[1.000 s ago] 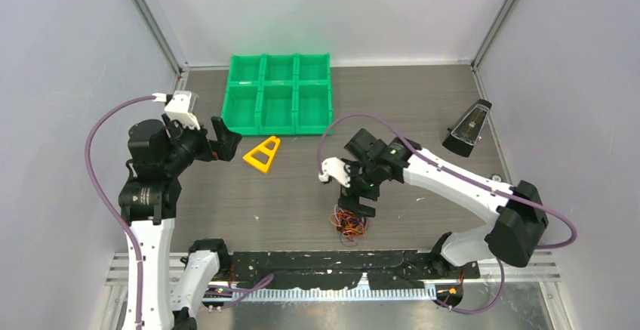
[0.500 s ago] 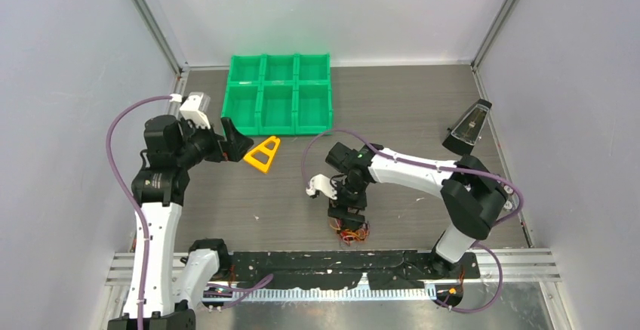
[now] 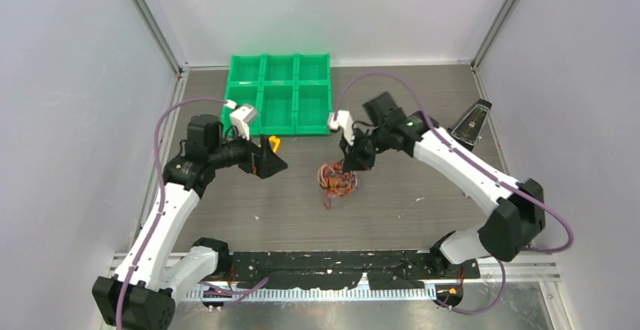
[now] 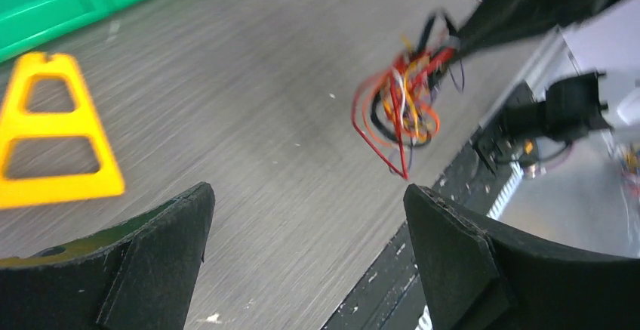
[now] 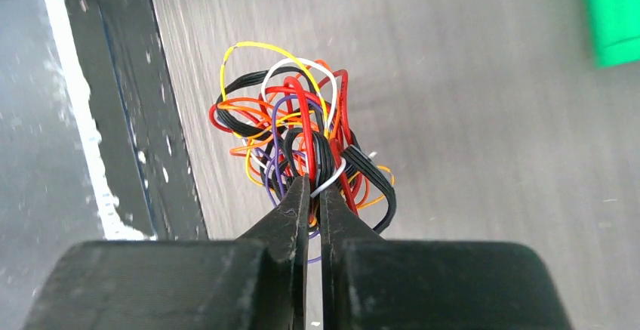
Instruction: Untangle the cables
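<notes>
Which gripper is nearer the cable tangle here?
Right. The right gripper is shut on the cables; the left gripper stands open, apart from them, to their left.

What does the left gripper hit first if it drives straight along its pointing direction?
Probably bare table, short of the cables. The left gripper looks angled down; the cables, pinched by the right gripper, sit slightly right of its line. Depth is unclear.

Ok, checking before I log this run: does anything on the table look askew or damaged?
Nothing damaged. Only the clump of thin multicoloured cables looks messy: knotted, pinched in the right pincer, with red loops straggling out.
</notes>
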Motion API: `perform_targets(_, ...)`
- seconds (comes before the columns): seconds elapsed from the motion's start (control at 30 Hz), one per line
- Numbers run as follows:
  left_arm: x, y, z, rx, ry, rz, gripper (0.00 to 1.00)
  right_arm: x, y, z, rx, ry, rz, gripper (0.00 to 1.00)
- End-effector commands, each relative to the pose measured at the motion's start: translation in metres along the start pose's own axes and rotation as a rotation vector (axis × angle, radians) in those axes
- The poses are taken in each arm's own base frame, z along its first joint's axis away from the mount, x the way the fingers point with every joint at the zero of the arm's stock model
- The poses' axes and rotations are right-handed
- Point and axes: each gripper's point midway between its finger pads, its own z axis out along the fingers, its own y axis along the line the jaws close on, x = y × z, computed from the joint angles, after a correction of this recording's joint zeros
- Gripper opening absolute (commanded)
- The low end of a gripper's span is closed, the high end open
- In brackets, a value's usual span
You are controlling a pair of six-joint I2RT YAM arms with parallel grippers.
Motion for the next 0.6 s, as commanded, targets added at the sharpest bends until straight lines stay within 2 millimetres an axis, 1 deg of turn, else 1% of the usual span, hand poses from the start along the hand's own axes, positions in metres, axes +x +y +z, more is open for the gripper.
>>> perform_targets(0.0, -0.008, -0.04, 0.019, 0.2, -0.006, 0.158, 0.99, -0.067, 0.014, -0.048, -0.026, -0.27, 0.003, 0.05)
perform_targets(0.07, -0.006, -0.052, 0.026, 0.252, 0.001, 0.179, 0.99, -0.08, 0.013, -0.058, -0.013, -0.332, 0.023, 0.06)
perform_targets(0.1, -0.006, -0.059, 0.029, 0.278, -0.004, 0.191, 0.99, -0.088, 0.009, -0.063, -0.002, -0.369, 0.053, 0.05)
perform_targets(0.13, -0.009, -0.066, 0.032, 0.306, -0.028, 0.213, 0.99, -0.093, 0.01, -0.068, -0.006, -0.396, 0.06, 0.05)
perform_targets(0.17, -0.01, -0.074, 0.035, 0.332, -0.042, 0.227, 0.99, -0.102, 0.007, -0.074, 0.001, -0.434, 0.089, 0.05)
perform_targets(0.2, -0.01, -0.083, 0.038, 0.356, -0.055, 0.247, 0.99, -0.106, 0.008, -0.077, -0.003, -0.456, 0.098, 0.05)
perform_targets(0.23, -0.009, -0.09, 0.042, 0.37, -0.056, 0.259, 0.99, -0.113, 0.006, -0.082, -0.003, -0.489, 0.12, 0.06)
perform_targets(0.3, -0.003, -0.102, 0.051, 0.396, -0.034, 0.275, 0.99, -0.122, 0.01, -0.086, -0.029, -0.524, 0.141, 0.05)
perform_targets(0.33, 0.001, -0.107, 0.057, 0.412, -0.014, 0.273, 0.99, -0.125, 0.015, -0.087, -0.06, -0.535, 0.158, 0.05)
perform_targets(0.37, 0.004, -0.111, 0.061, 0.423, 0.004, 0.257, 0.99, -0.129, 0.016, -0.089, -0.07, -0.549, 0.159, 0.05)
perform_targets(0.4, 0.006, -0.113, 0.065, 0.432, 0.017, 0.241, 0.93, -0.131, 0.019, -0.091, -0.089, -0.556, 0.18, 0.05)
perform_targets(0.43, 0.007, -0.113, 0.068, 0.441, 0.028, 0.224, 0.84, -0.132, 0.017, -0.095, -0.089, -0.569, 0.187, 0.05)
perform_targets(0.47, 0.009, -0.114, 0.069, 0.45, 0.042, 0.219, 0.71, -0.132, 0.018, -0.098, -0.103, -0.576, 0.209, 0.05)
perform_targets(0.53, 0.014, -0.112, 0.065, 0.457, 0.07, 0.227, 0.36, -0.127, 0.005, -0.107, -0.099, -0.603, 0.26, 0.05)
perform_targets(0.57, 0.017, -0.11, 0.061, 0.455, 0.078, 0.227, 0.16, -0.12, -0.008, -0.115, -0.081, -0.617, 0.289, 0.06)
